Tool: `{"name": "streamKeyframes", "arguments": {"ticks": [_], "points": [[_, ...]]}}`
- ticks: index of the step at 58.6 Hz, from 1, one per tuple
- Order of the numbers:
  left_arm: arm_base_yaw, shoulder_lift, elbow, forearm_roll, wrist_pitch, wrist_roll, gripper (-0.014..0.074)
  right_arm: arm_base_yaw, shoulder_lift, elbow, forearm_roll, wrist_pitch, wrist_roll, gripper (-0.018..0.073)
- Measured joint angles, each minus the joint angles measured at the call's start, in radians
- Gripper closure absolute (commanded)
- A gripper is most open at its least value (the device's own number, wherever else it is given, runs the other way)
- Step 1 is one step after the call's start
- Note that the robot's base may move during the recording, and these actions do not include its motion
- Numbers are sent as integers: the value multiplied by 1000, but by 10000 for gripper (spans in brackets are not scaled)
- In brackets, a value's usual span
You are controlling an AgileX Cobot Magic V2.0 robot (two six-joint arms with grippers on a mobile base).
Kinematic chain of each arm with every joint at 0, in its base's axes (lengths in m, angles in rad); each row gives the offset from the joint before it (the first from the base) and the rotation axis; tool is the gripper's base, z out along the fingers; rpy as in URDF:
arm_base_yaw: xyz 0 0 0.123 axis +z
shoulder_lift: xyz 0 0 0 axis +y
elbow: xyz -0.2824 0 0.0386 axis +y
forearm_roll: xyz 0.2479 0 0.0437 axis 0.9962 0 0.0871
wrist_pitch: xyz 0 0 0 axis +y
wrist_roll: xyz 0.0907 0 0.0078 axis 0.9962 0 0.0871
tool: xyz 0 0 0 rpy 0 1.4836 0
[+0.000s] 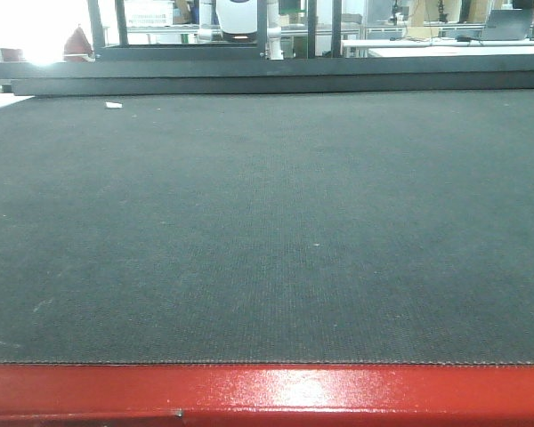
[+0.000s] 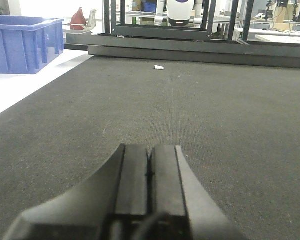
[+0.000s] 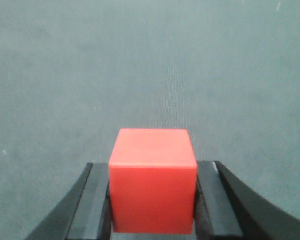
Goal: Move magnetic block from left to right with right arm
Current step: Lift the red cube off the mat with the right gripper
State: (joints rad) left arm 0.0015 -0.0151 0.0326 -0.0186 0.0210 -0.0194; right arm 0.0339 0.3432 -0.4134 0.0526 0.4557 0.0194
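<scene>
**Now Clamped: Red Cube Held Between the Right Arm's Fingers**

The right gripper (image 3: 152, 202) is closed on the magnetic block (image 3: 152, 185), its 2 black fingers (image 3: 87, 205) pressed against opposite side faces of the cube. The block sits square between them. Its top face and near face show in the right wrist view, both smooth and bright red. Behind it stretches the dark woven mat (image 3: 150, 65). The cube hangs above that mat.

The left gripper (image 2: 149, 152) is held well above the mat, its 2 fingers brought together so that only a thin seam runs between them, with no object in its grasp. Ahead of it a small white scrap (image 2: 159, 67) lies on the mat near the far edge, just short of a black ledge (image 2: 200, 50). A blue plastic bin (image 2: 22, 42) stands on a white surface (image 2: 20, 90) beside the mat, at the left of that view.

From the front camera the mat fills most of the picture, with a glossy red edge (image 1: 267, 391) running along the bottom. The white scrap appears again far back at the left, close to the ledge.
</scene>
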Motion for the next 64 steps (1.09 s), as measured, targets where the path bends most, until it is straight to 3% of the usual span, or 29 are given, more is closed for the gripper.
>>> {"name": "streamKeyframes", "arguments": {"ticks": [17,64], "points": [[0,0,0,0,0,0,713,0,-201,20,0,4,-2,368],[0,0,0,0,0,0,713,0,-207,20,0,7,-2,368]]}}
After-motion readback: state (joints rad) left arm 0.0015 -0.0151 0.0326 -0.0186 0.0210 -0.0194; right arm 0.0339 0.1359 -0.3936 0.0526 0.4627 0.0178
